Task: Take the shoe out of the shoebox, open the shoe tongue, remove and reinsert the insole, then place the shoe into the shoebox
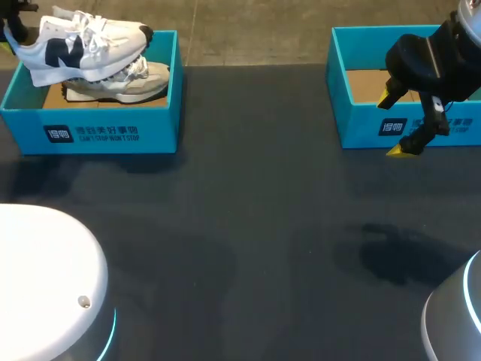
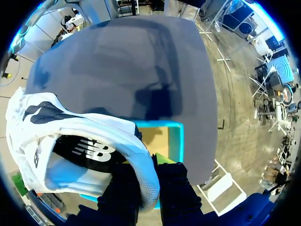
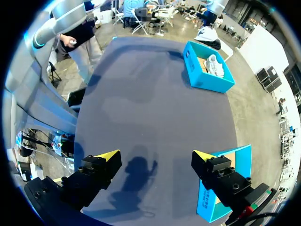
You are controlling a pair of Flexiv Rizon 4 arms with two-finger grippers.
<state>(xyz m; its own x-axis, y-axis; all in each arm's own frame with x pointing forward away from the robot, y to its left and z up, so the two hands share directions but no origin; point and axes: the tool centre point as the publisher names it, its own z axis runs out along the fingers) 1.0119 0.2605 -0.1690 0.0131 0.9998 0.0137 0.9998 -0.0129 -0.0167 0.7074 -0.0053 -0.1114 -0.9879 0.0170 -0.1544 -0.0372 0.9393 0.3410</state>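
My left gripper [image 2: 149, 188] pinches the white shoe [image 1: 83, 45] by the heel, just above the shoebox [image 1: 113, 131] where a second shoe [image 1: 124, 86] lies. My right gripper [image 3: 155, 155] hangs spread, well apart from that shoebox.

A white shoe [image 1: 83, 45] with a navy logo is held tilted above the blue shoebox [image 1: 90, 131], where a second shoe [image 1: 124, 86] is laid

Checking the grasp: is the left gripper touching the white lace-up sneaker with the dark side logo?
Touching. The left wrist view shows the left gripper with a dark finger on each side of the white sneaker, pinching its collar.
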